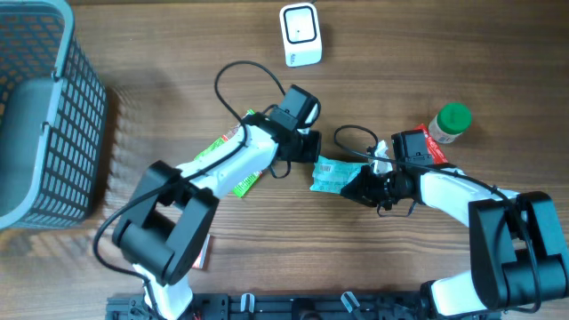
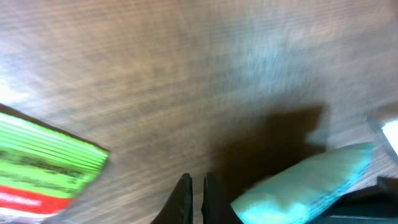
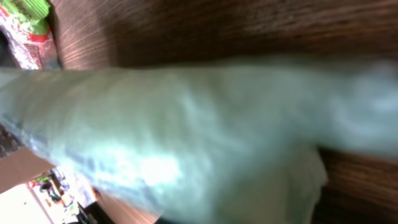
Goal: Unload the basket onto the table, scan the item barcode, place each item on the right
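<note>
Overhead: clamped in the right gripper (image 1: 357,188), apparently by one edge, a crumpled mint-green plastic packet (image 1: 332,173), sticking out ahead of its jaws. Just beyond it, pressed together and empty, the left gripper (image 1: 311,149); behind that, a flat green-striped snack wrapper (image 1: 246,182).

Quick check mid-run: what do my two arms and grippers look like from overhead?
Both arms have white link shells with black joint housings. The left arm carries a looping black cable; the right arm has a shorter black loop. The left gripper and right gripper are black.
</note>
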You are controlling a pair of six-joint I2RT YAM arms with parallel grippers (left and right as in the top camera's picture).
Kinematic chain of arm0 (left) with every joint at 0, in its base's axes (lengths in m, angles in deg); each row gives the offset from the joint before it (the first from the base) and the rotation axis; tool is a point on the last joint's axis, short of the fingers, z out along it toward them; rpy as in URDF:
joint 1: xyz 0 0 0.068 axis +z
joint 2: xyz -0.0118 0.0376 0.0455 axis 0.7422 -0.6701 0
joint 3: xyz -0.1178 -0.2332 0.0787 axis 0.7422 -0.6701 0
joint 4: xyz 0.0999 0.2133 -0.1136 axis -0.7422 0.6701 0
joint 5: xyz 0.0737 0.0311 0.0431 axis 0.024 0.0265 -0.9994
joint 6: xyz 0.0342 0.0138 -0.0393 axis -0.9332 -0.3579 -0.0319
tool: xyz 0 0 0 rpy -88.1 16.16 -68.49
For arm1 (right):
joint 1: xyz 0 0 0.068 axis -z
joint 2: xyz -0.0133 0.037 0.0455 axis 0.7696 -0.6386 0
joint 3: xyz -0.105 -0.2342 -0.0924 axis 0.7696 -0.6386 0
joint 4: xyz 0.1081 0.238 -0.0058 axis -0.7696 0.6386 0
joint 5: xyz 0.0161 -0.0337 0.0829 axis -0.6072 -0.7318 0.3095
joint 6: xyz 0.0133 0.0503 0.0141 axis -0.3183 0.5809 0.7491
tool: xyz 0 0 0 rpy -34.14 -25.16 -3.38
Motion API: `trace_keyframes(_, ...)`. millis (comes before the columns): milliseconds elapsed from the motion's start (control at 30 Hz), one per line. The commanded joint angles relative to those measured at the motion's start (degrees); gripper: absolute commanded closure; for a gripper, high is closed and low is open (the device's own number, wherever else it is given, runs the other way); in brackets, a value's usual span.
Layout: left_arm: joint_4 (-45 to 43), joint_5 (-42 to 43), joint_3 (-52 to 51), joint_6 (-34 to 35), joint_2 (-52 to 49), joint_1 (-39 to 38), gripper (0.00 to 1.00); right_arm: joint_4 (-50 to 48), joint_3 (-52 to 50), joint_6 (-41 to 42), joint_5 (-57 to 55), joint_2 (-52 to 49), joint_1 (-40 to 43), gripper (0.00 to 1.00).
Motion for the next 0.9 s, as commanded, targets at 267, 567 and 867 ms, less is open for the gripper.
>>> trace_keyframes(267, -0.24, -1.62, 1.11, 0.09, 2.56, -0.52, 0.96, 9.27, 4.04, -5.7, -1.99, -1.73, 0.07, 0.72)
trace_keyframes(567, 3.1, 2.64, 1.09, 0.52, 2.43, -0.46, 0.94, 24.48, 19.21, -14.49, -0.5, -0.13, 0.07, 0.56)
trace_keyframes(867, 8.87, 9.22, 1.09, 2.29, 2.4, -0.37, 0.96, 22.75, 20.94, -18.45, -3.54, -0.13, 0.07, 0.57)
